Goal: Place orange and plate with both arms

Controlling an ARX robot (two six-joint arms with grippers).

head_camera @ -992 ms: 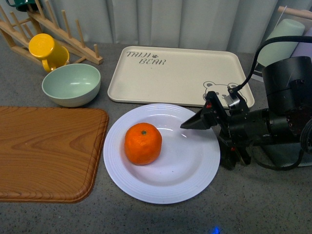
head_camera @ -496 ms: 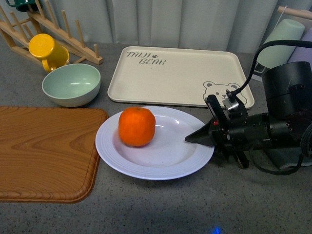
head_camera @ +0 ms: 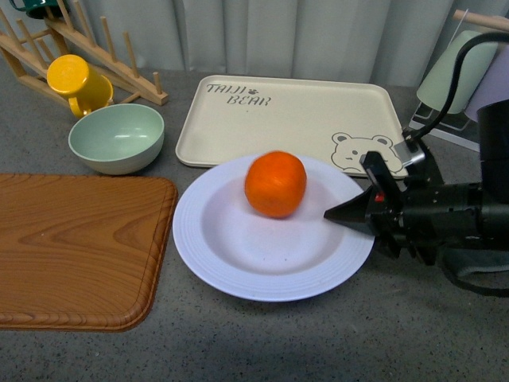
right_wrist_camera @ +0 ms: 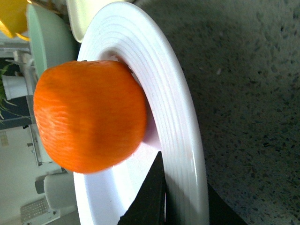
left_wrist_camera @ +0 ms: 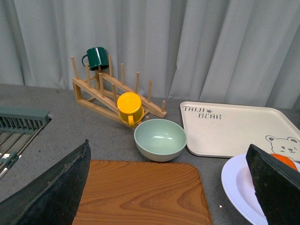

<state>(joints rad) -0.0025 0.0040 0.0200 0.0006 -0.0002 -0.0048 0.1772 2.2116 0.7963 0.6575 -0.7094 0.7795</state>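
The plate (head_camera: pixel 238 263) is being pinched at its right rim by the right claw (head_camera: pixel 350 216), so that plate and fruit can be moved as one. The orange (head_camera: pixel 275 184) is being cradled in its well, toward the tray (head_camera: pixel 286 119). The left claw (left_wrist_camera: pixel 167 145) is being held spread and empty above the wooden board (left_wrist_camera: pixel 140 192).

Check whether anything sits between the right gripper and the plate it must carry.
Nothing visible does. The right gripper is on the plate's right rim, a finger lying over it in the right wrist view. The orange sits further in, apart from that finger.
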